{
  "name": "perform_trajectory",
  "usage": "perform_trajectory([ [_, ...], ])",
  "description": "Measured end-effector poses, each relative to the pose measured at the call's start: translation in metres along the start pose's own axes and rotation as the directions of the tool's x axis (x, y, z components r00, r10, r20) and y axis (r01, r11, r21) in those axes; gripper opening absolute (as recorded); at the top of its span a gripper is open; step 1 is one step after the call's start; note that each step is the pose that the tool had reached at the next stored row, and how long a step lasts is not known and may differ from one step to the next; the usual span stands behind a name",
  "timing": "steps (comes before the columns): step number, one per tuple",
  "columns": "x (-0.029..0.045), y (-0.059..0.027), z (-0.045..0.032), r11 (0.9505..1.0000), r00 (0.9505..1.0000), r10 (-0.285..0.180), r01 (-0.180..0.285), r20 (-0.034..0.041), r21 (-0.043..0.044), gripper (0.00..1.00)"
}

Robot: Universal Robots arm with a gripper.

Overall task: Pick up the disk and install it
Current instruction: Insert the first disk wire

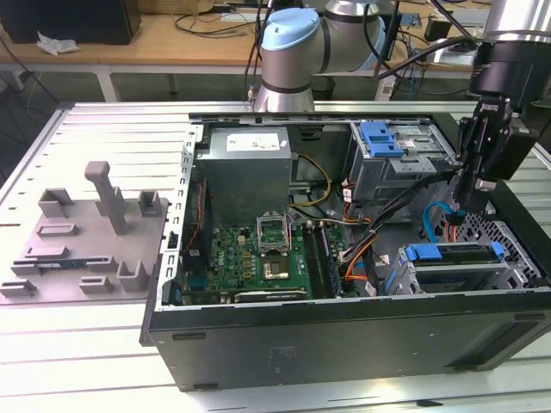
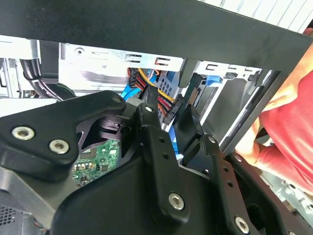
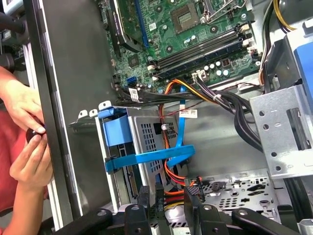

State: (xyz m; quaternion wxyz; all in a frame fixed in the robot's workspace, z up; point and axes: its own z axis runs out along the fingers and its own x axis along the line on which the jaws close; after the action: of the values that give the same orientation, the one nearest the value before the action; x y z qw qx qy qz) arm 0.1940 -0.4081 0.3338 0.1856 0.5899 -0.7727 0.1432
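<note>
The disk sits in the drive cage at a corner of the open computer case, on the exterior view's right. Its blue carrier frame shows along the cage mouth, and it appears inserted rather than loose. The gripper hangs just above that cage, its fingers moderately apart and holding nothing. Risk: a blue data cable lies across the cage face, and orange and red power wires run directly beneath the fingertips. Any descent or closing here could snag or pinch them. A person's hands rest at the outside of the case wall, near the arm's working area. Not verifiable: whether the carrier is latched fully home, the drive's label and its rear connectors, all hidden by the cage.
</note>
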Motion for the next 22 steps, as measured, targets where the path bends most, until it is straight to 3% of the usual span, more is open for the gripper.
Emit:
perform_trajectory([
  [6,0.0000,-0.0001,0.0000,1.0000,1.0000,0.001,-0.001,-0.0007,-0.0004,0.40],
  [10,-0.0004,-0.0010,0.0000,1.0000,1.0000,0.000,0.000,-0.0019,-0.0016,0.16],
  [19,-0.0003,-0.0014,-0.0001,1.0000,1.0000,0.000,0.000,-0.0042,-0.0024,0.16],
  [22,0.0047,-0.0001,0.0014,1.0000,1.0000,-0.002,0.002,-0.0023,-0.0020,0.16],
])
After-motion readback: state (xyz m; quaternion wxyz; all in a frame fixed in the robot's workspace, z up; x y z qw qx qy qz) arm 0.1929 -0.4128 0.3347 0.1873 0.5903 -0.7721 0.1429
